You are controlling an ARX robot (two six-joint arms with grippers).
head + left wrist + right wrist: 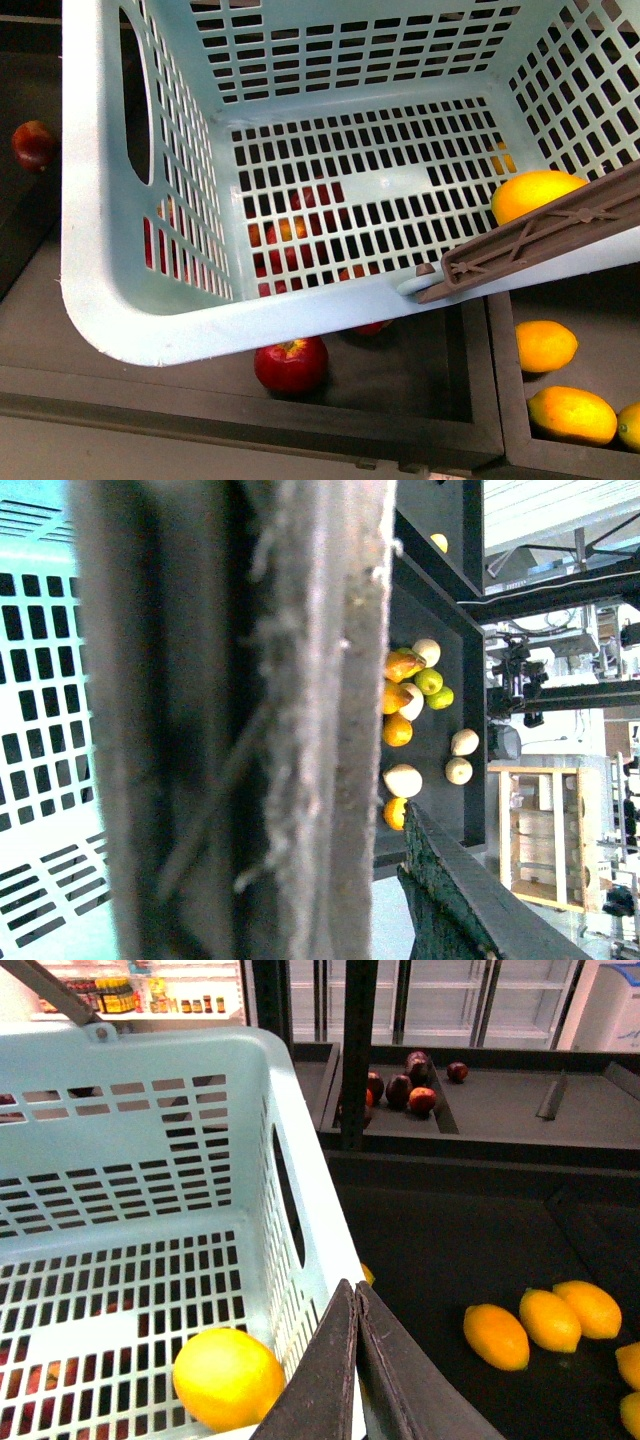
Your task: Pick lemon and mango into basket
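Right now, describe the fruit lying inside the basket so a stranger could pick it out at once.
Find the big aqua-blue slotted basket. On its floor, in the near right corner by the brown handle, lies the lemon, roundish and yellow. It is the only fruit inside; the similar orange-yellow fruits lie outside in the dark bin.
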